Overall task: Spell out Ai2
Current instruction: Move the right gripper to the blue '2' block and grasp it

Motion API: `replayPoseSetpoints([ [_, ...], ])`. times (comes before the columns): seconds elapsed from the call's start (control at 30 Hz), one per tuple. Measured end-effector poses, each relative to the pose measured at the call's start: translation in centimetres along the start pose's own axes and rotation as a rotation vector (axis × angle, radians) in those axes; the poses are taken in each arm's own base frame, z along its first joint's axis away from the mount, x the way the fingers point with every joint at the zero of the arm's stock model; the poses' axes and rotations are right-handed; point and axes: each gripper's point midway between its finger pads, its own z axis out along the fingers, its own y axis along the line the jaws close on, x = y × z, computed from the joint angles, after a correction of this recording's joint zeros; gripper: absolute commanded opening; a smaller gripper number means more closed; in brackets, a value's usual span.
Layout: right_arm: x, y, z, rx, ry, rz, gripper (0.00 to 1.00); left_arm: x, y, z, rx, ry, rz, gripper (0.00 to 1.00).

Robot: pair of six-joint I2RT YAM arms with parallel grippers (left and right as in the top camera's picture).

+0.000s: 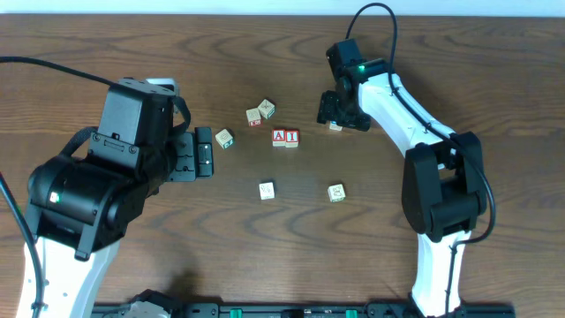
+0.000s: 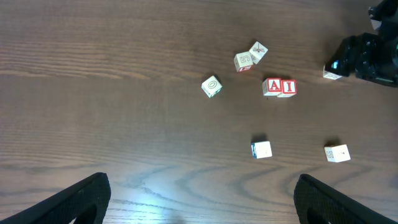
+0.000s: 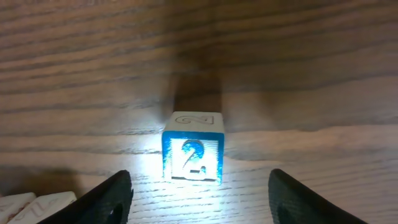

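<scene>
Two red blocks, "A" [image 1: 279, 136] and "I" [image 1: 291, 137], stand side by side in mid-table; they also show in the left wrist view as "A" [image 2: 272, 86] and "I" [image 2: 287, 87]. A blue "2" block [image 3: 193, 155] sits on the table just ahead of my open right gripper [image 3: 199, 202], between and beyond the fingertips, not held. From overhead this block [image 1: 335, 127] peeks out under the right gripper [image 1: 340, 113], right of the red pair. My left gripper [image 2: 202, 199] is open and empty, at the left in the overhead view [image 1: 204, 152].
Other loose letter blocks lie around: one [image 1: 224, 138] near the left gripper, two [image 1: 260, 112] behind the red pair, and two [image 1: 267, 190] [image 1: 336, 193] nearer the front. The right arm's base stands at front right [image 1: 441, 256].
</scene>
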Motion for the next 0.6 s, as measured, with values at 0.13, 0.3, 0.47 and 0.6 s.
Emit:
replayPoseSetpoints([
  [0.13,-0.3,-0.1,0.4,0.008,-0.010,-0.001,0.66,0.0,0.0,0.1,-0.001,0.003,0.000,0.96],
  [0.3,-0.2,-0.2,1.9,0.024,0.000,-0.001,0.65,0.0,-0.1,0.3,-0.003,0.009,0.002,0.95],
  [0.47,-0.3,-0.2,2.1,0.025,-0.007,-0.003,0.49,0.0,-0.1,0.3,-0.003,0.009,0.002,0.96],
  [0.6,-0.3,-0.3,2.4,0.029,-0.004,-0.001,0.38,0.0,0.0,0.3,-0.003,0.010,0.002,0.95],
])
